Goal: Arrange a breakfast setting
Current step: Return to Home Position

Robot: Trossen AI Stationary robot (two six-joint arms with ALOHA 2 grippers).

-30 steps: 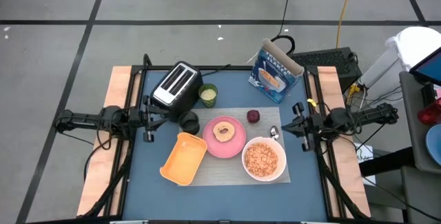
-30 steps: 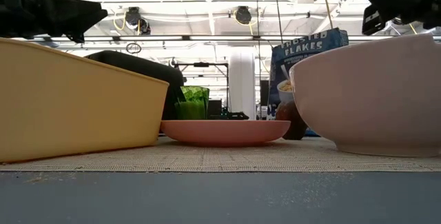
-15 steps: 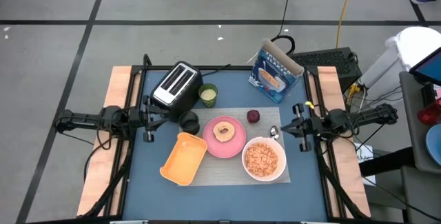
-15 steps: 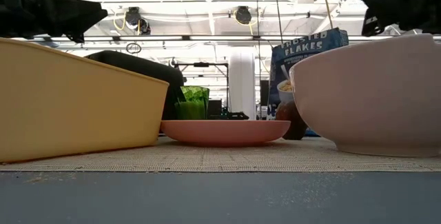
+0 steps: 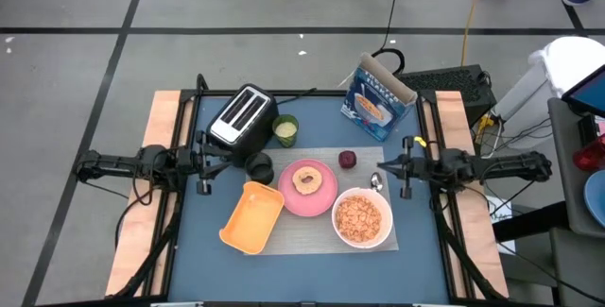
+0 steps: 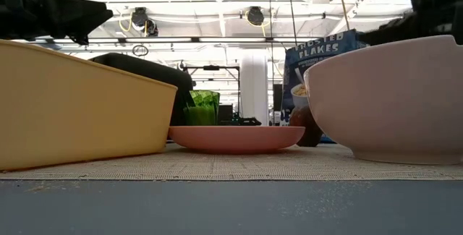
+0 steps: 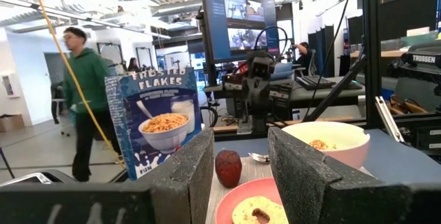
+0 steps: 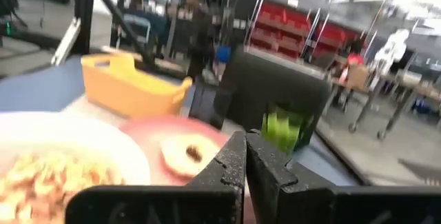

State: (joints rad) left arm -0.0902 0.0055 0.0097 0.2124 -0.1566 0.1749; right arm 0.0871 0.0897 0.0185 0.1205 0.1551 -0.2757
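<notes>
A grey mat (image 5: 317, 236) lies mid-table. On it rest a pink plate (image 5: 323, 202) with a toasted bagel (image 5: 306, 179), a white bowl (image 5: 361, 219) of tan cereal and a spoon (image 5: 376, 182). A dark-red fruit (image 5: 348, 160) sits at the mat's far edge. My right gripper (image 5: 382, 164) is shut and empty, just right of the fruit and just beyond the spoon; its wrist view (image 8: 246, 156) looks over the bowl and plate. My left gripper (image 5: 210, 161) is open and empty at the table's left, by the toaster; its wrist view (image 7: 240, 172) shows the gap.
A yellow tray (image 5: 251, 216) lies partly on the mat's left end. A black-and-silver toaster (image 5: 243, 116), a green cup (image 5: 285, 129) and a small black object (image 5: 260, 167) stand at the far left. A blue cereal box (image 5: 378, 97) stands at the far right. A person (image 7: 86, 107) walks behind the table.
My right gripper has lowered and turned, ending close to the spoon and the fruit. Nothing on the table has moved.
</notes>
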